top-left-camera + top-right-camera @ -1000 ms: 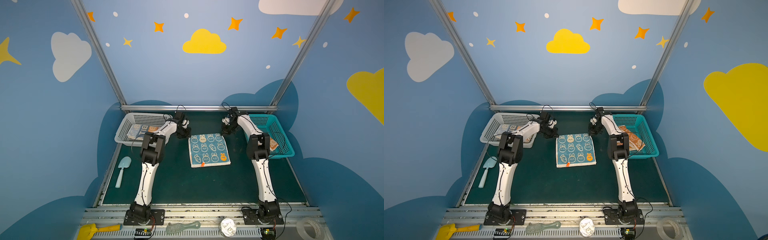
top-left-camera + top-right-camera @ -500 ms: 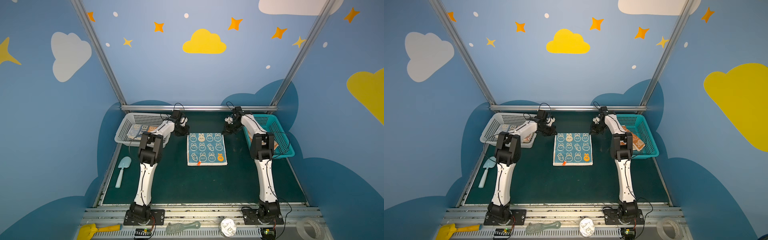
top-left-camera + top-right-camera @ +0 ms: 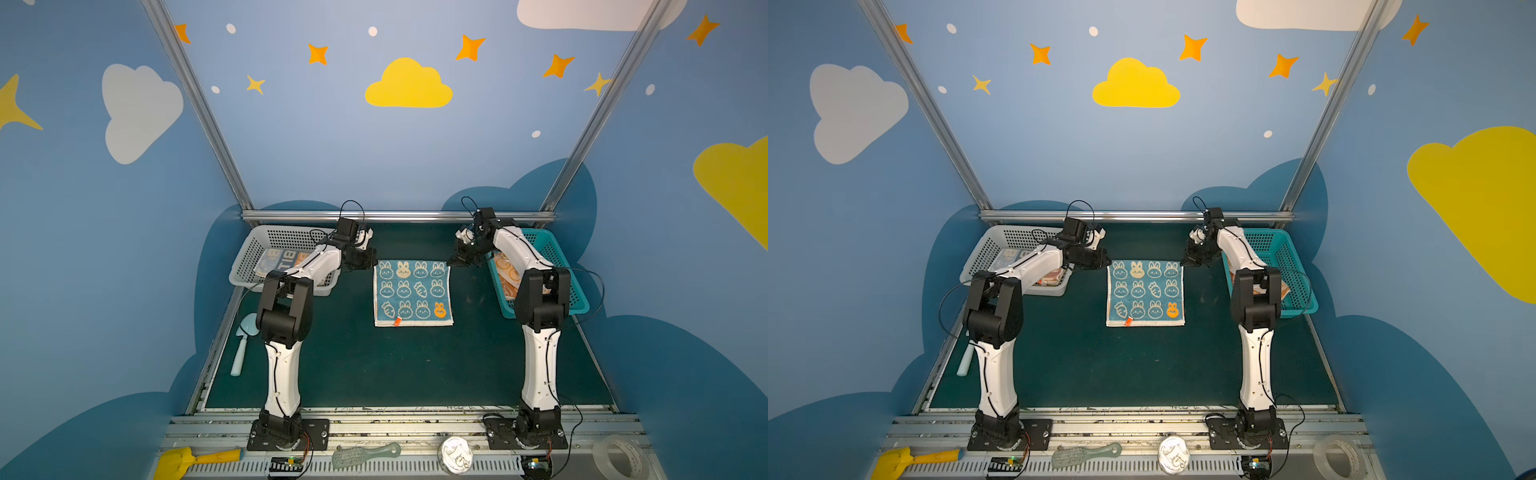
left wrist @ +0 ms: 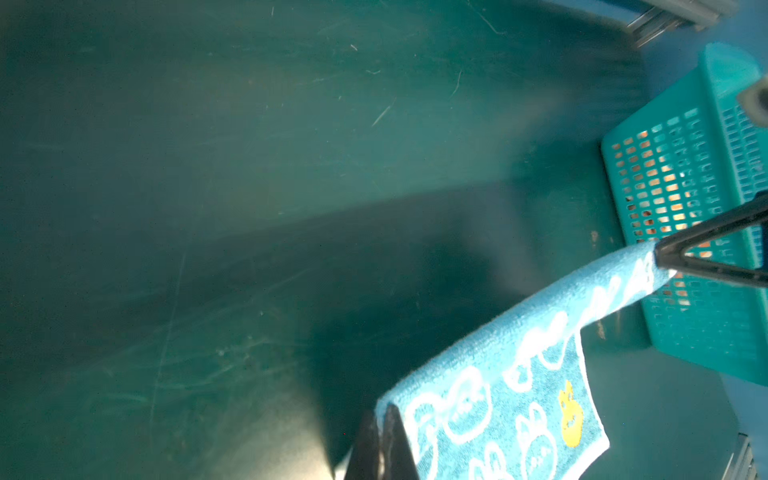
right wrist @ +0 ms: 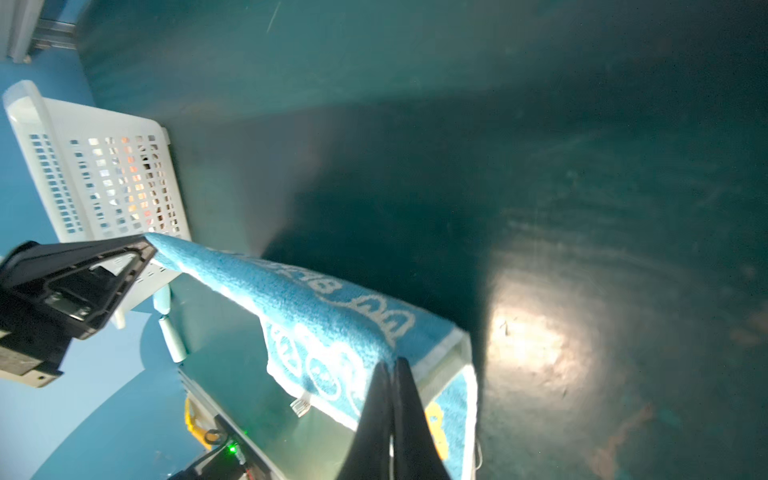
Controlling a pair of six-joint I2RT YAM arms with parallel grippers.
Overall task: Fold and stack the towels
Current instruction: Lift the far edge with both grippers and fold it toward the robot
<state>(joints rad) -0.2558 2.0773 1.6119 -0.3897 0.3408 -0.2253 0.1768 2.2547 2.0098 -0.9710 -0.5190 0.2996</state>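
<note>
Two hands, one cloth. My left hand (image 3: 371,262) is pinched tight on the 11 o'clock corner of the blue towel (image 3: 411,293). My right hand (image 3: 454,262) is pinched tight on the 1 o'clock corner. Both wrist views show the jaws closed with terry between them. The far hem is strung in a line from hand to hand, raised off the worktop (image 3: 374,365). The rest of the cloth drapes toward me, print side up, with the orange tag (image 3: 397,321) on the 6 o'clock hem.

The striped towel (image 3: 282,259) lies in the white basket (image 3: 246,262) at 9 o'clock. The orange towel (image 3: 505,272) lies in the teal basket (image 3: 577,297) at 3 o'clock.

Handling, my read: light, limp, thick pile, no stiffness. It will sag wherever it is unsupported, but terry bites well in the jaws and shouldn't slip. The corners are the right hold. Keep the hem taut between the hands so it lays down straight. Uneven travel would likely skew the fold.
</note>
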